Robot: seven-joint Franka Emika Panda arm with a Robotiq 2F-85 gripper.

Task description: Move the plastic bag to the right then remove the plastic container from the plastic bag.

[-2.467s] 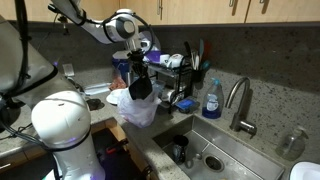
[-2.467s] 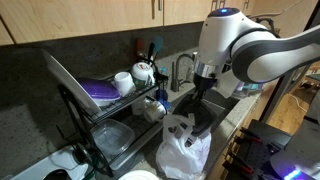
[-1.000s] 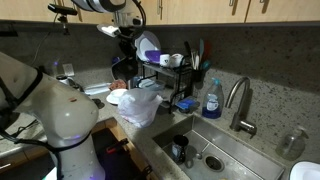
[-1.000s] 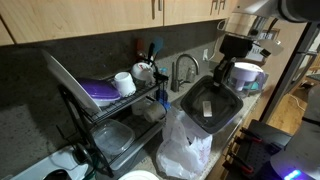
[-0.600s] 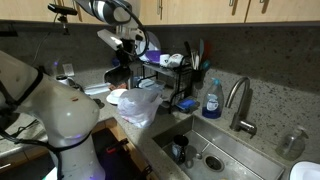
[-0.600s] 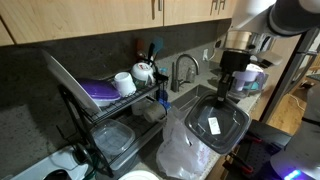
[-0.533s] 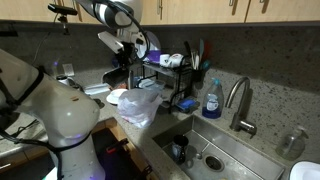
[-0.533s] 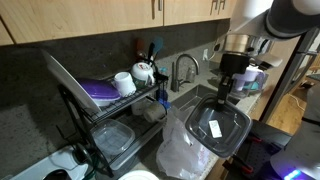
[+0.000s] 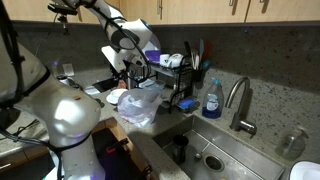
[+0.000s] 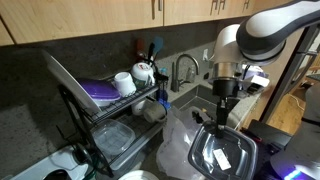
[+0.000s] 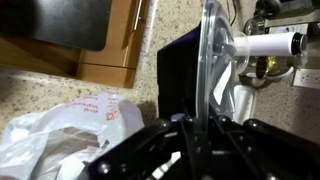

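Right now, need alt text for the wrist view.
The gripper is clamped on the rim of a black container with a clear lid, held edge-on. A crumpled plastic bag with red print lies on the speckled counter at lower left.

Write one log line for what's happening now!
gripper: shut on black plastic container | thin whitish plastic bag: on counter, container outside it
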